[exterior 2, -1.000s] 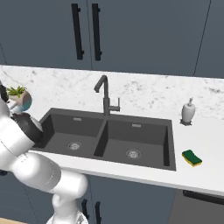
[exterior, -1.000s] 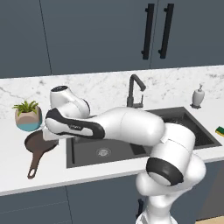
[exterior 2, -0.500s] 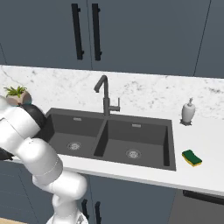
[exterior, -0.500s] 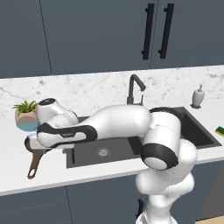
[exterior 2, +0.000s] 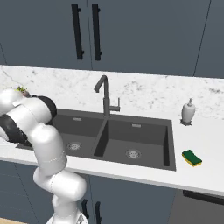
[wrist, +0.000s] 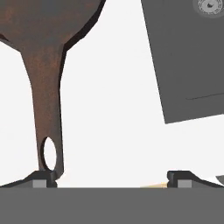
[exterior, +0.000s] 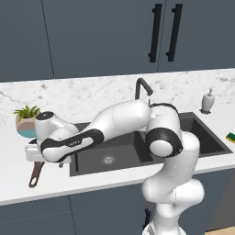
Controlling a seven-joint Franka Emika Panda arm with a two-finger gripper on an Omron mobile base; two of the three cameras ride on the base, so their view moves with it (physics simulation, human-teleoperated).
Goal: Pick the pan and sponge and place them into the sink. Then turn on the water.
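Brown and rigid, the pan (wrist: 48, 26) lies on the white worktop (wrist: 113, 96), with its bowl at twelve o'clock in the hand view and its long thin handle (wrist: 47, 109) running down toward six, ending in a loop just above the finger tip at seven o'clock. Your jaws (wrist: 111, 178) stand spread wide with nothing between them; the handle sits off to the nine o'clock side of the gap, not centred in it. From the left base view you can see the handle's end (exterior: 35, 177) poking out below the hand, on the worktop at nine o'clock from the sink (exterior: 197, 137).

You should expect the skillet to be stiff and probably bowl-heavy, so a grip far out near the loop would likely let it sag or twist. Judged from here, you would do better to shift toward nine o'clock and take the handle across its narrow width, closer to the bowl, where the load has less leverage. The finish looks smooth, so it may slip in a light pinch.

Your sponge (exterior 2: 192, 158), likely soft and light, waits on the worktop at three o'clock from the sink, well apart from the pan.
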